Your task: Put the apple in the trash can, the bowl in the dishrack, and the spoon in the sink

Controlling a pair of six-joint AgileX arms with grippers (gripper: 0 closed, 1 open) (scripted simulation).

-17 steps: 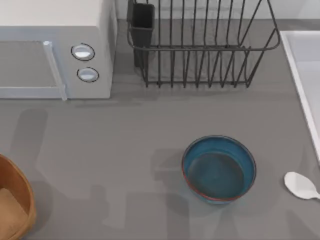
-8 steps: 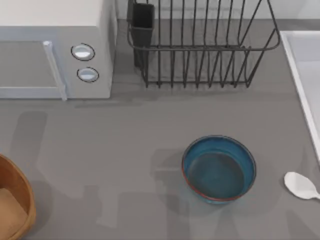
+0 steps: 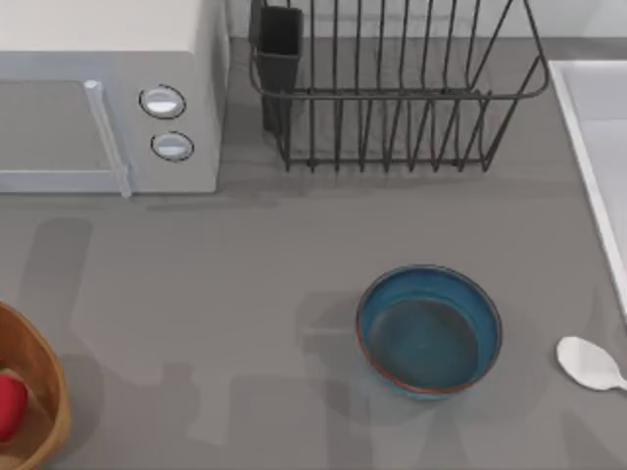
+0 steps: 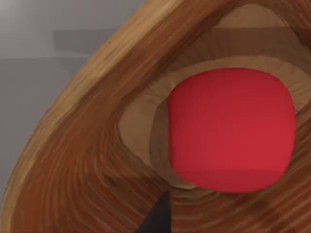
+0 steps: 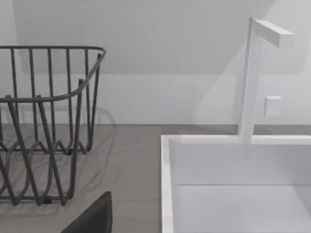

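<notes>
Apple [image 3: 8, 406] first: in the top view it now lies as a red sliver inside the trash can [image 3: 54, 392] at the bench's lower left edge, where half a second ago that can showed just its tan inside, so the fruit has just dropped in and the first of the three jobs looks done. On the same bench [image 3: 245, 294] the bowl [image 3: 429, 331] sits upright right of centre, well apart from the dishrack [image 3: 392, 98] at the far edge beside the microwave [image 3: 108, 98]; the spoon [image 3: 590, 363] lies just right of the bowl, near the sink [image 3: 598, 137] along the right edge, and neither has moved over the last second. The left wrist view looks straight down on the apple [image 4: 232, 128], resting on the can's pale floor [image 4: 146, 131] within the thick wood-grain wall, and a dark fingertip [image 4: 158, 219] of the left tool pokes in clear of the fruit, so it grips nothing, though how wide it stands I cannot tell. The right wrist view faces the dishrack [image 5: 48, 121] and the sink [image 5: 233, 184] with its white faucet [image 5: 255, 77]; one dark corner of the right tool [image 5: 92, 217] shows, its opening impossible to judge. Bowl and spoon are still to be dealt with.
</notes>
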